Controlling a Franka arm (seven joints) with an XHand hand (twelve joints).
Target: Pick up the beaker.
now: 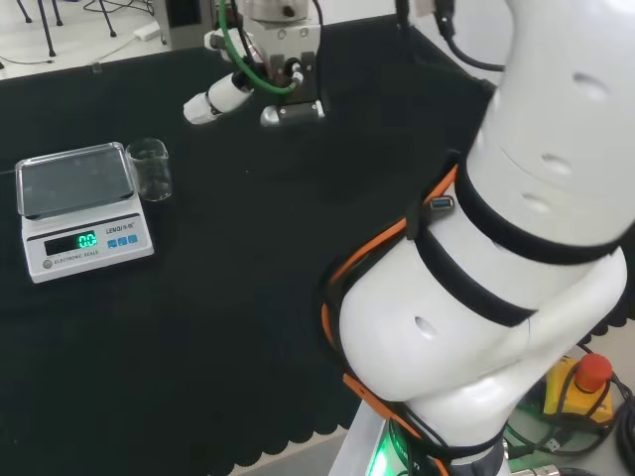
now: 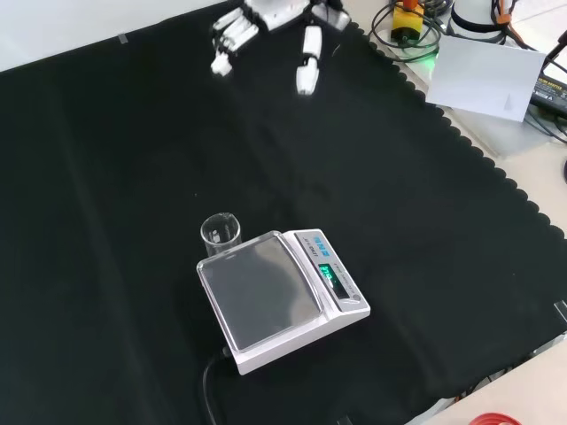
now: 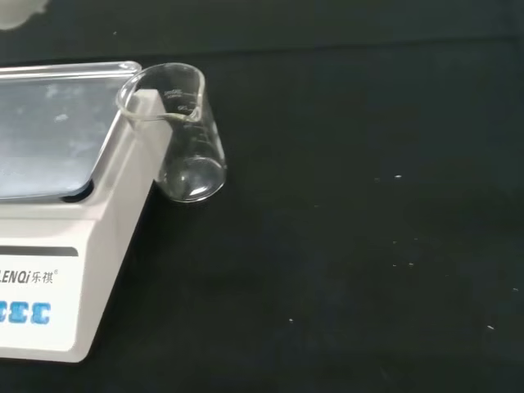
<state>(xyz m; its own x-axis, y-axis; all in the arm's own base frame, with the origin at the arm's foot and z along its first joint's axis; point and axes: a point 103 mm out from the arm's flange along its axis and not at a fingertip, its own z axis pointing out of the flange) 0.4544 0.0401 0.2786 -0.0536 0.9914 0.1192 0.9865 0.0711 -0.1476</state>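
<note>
Count on the counter [image 2: 133, 159]: one beaker, one scale, one hand.

One clear glass beaker [image 2: 221, 234] stands upright on the black cloth, no second piece of glassware to be made out in the head, front or wrist views. One white scale [image 2: 282, 297], with one metal weighing pan [image 2: 261, 290], one lit green display [image 2: 330, 273] and a single row of blue buttons [image 1: 122, 240] on its front panel. One black and white hand [image 2: 266, 18], above the cloth. One black cloth covers the counter, scalloped along its edges.
</note>
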